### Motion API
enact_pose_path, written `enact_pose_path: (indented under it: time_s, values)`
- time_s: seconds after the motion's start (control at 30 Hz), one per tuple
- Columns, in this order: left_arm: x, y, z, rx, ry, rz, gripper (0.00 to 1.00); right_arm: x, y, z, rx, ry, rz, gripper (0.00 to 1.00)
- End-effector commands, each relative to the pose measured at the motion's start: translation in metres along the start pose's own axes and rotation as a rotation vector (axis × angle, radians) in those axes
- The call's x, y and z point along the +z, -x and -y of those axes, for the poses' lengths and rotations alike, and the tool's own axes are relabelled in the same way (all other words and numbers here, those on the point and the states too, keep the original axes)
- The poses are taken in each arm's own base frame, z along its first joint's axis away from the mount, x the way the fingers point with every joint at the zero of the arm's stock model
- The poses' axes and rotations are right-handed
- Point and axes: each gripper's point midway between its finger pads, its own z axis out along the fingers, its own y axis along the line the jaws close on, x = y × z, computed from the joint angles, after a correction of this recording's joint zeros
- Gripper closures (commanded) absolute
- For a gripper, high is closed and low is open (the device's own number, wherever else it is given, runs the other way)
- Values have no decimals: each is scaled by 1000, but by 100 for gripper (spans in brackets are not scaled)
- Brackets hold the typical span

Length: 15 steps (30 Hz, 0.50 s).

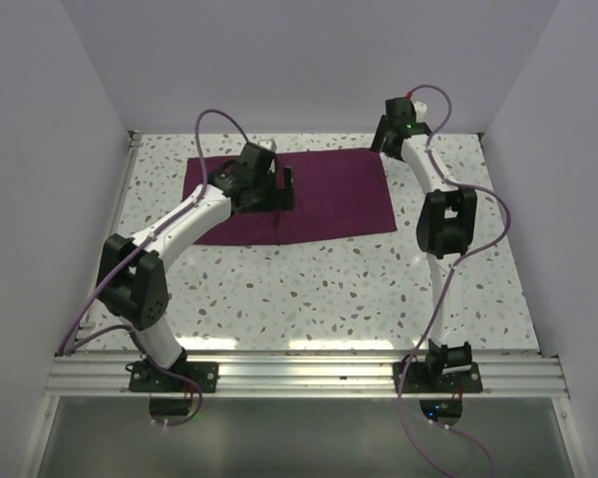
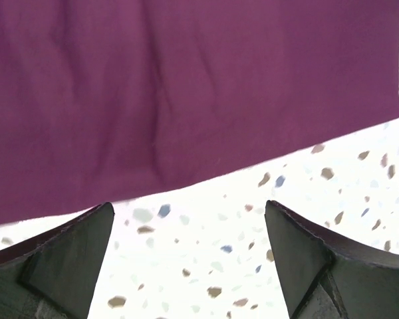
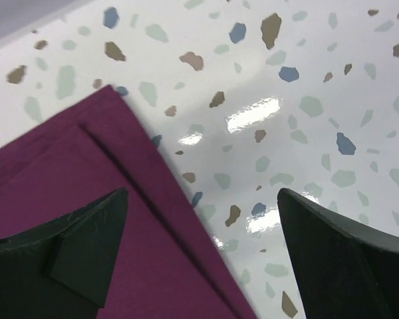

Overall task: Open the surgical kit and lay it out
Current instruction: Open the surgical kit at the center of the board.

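Observation:
The surgical kit's dark maroon cloth wrap (image 1: 334, 199) lies flat on the far part of the table. No steel tray or instruments show. My left gripper (image 1: 286, 187) hovers over the cloth's left-middle, open and empty. In the left wrist view the cloth (image 2: 186, 86) fills the top, its edge lies just beyond my open gripper (image 2: 189, 266), and speckled table shows between the fingers. My right gripper (image 1: 382, 142) is at the cloth's far right corner, open and empty. In the right wrist view the hemmed cloth corner (image 3: 86, 173) lies under the left finger (image 3: 86, 252) of the gripper (image 3: 203, 259).
The table (image 1: 329, 289) is white terrazzo with coloured flecks. White walls close it in at the back and both sides. An aluminium rail (image 1: 309, 373) carrying both arm bases runs along the near edge. Purple cables loop from both arms.

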Motion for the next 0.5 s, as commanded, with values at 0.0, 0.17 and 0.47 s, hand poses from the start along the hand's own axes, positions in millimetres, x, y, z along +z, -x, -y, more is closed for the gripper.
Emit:
enact_pose_path:
  time_s: [0.0,0.17,0.47]
  values:
    - [-15,-8,-14,10,4,16,0,-20,26,-31,48,174,80,2]
    - [-12,-28,-26,10,32,-26,0,3,17,-67,42,262,52,7]
    - [-7,-37,-33,30,58,-57,0,25,2,-88,99,318,50,17]
